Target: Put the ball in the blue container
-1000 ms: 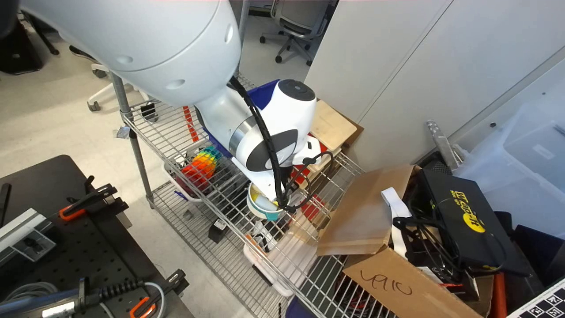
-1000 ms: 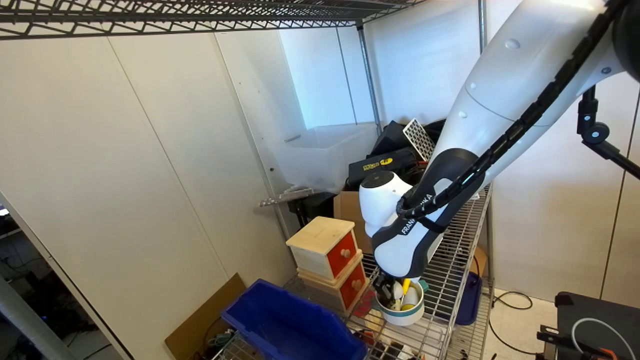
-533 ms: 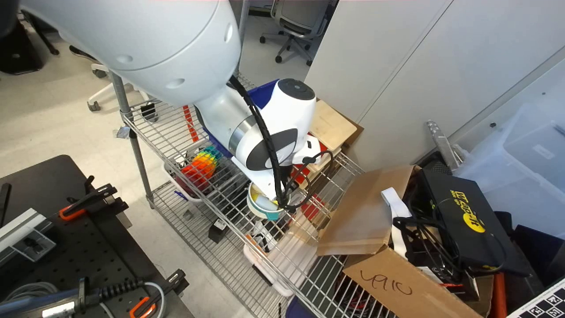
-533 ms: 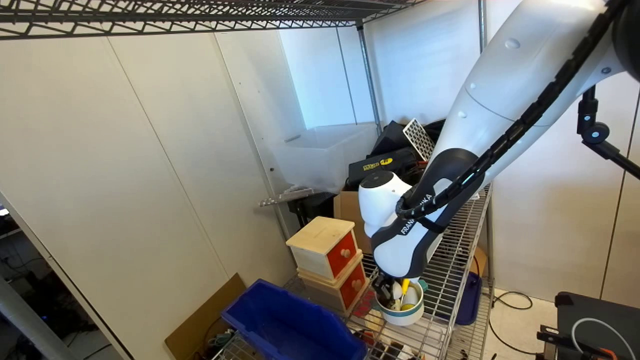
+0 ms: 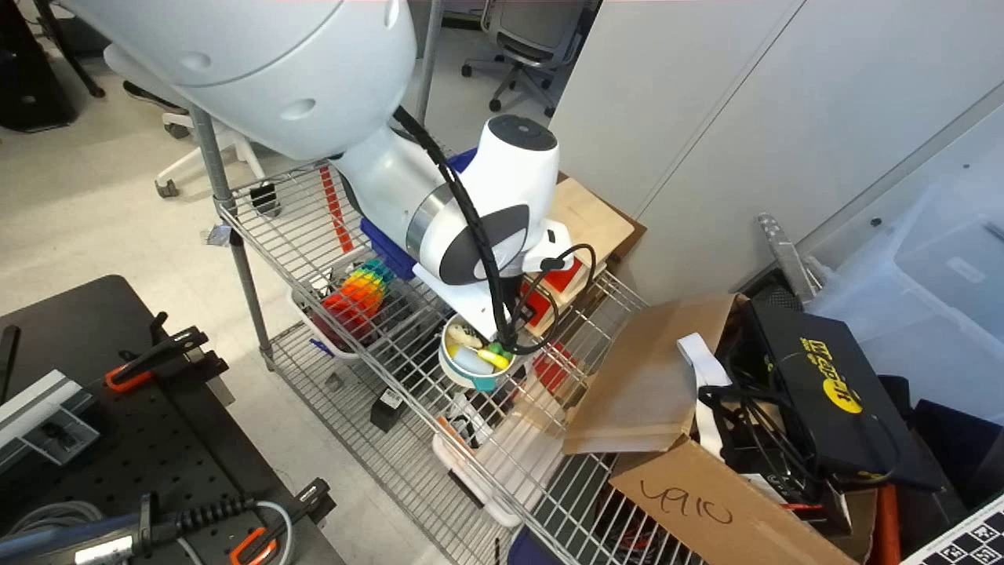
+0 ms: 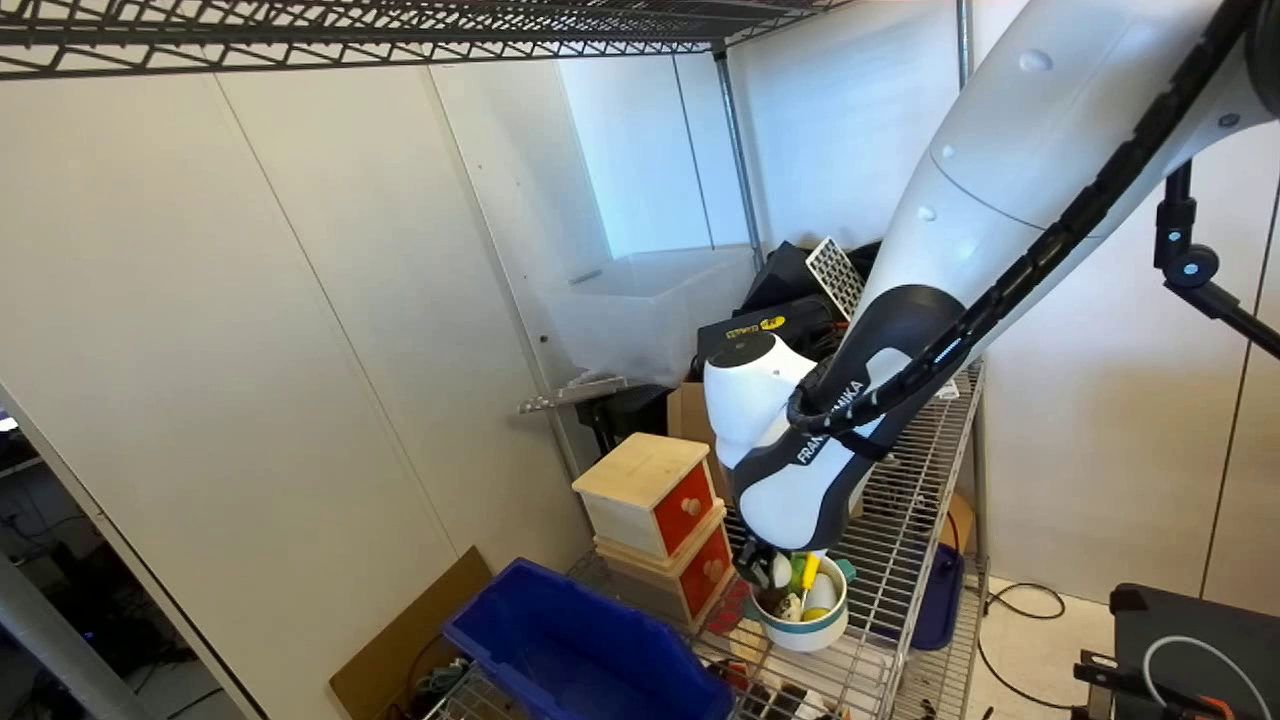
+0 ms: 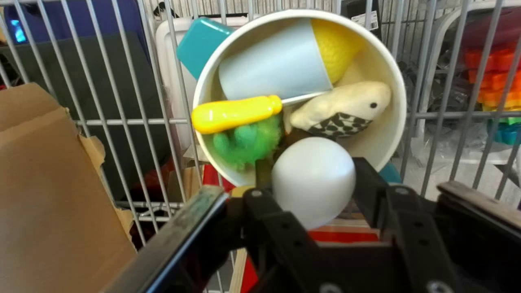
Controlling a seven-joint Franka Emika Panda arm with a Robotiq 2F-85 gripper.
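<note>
The ball (image 7: 313, 181) is held in the tool (image 7: 314, 174), which grasps it with fingers (image 7: 368, 179) in contact on both sides. In the wrist view the ball overlaps the near edge of the pot (image 7: 384, 130); whether the two touch cannot be told.

The pot stands below the tool, white with a teal band and teal handles. It contains a pale-blue cup (image 7: 276, 61), a yellow piece (image 7: 334, 49) partly covered by the cup, a pale toy (image 7: 346, 101) with a patterned patch, a yellow handle (image 7: 236, 114) crossing the rim in that view, and a green item (image 7: 252, 142), blurred.

The pot rests on the worktop (image 7: 134, 121), a wire shelf beneath the tool. Two stacked boxes (image 6: 640, 490) with red fronts stand near the tool. The blue bin (image 6: 590, 650) sits apart from the tool, to its left and nearer the camera in an exterior view; the ball is outside it. In an exterior view the arm (image 5: 290, 71) covers much of the bin. A carton (image 5: 714, 490) stands on the side of the tool away from the bin.
</note>
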